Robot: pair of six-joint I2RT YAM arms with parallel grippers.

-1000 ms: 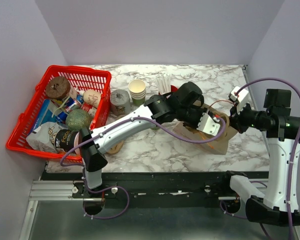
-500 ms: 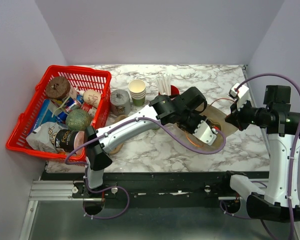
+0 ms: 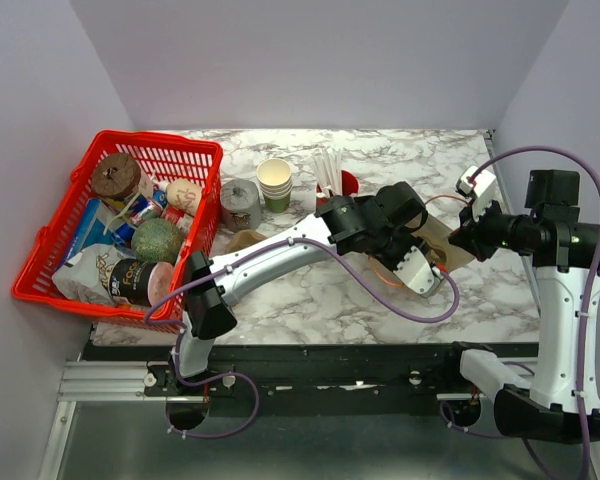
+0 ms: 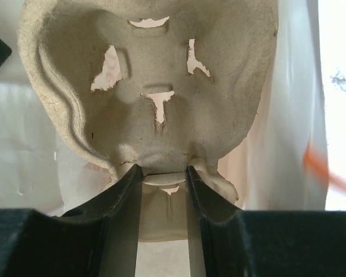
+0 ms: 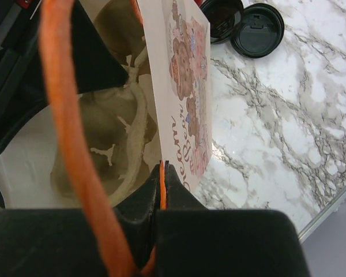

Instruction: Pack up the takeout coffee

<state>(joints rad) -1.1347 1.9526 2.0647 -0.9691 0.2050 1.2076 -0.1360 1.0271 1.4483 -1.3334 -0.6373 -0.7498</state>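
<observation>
Gripping the carrier (image 4: 155,86), left tool (image 4: 163,172) has shifted downward in the bag (image 5: 187,86); right tool (image 5: 162,167) pinches handle (image 5: 63,115).

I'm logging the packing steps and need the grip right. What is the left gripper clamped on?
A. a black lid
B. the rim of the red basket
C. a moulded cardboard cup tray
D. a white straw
C: in the left wrist view the left gripper pinches the narrow middle of the cup tray between its two fingers.
</observation>
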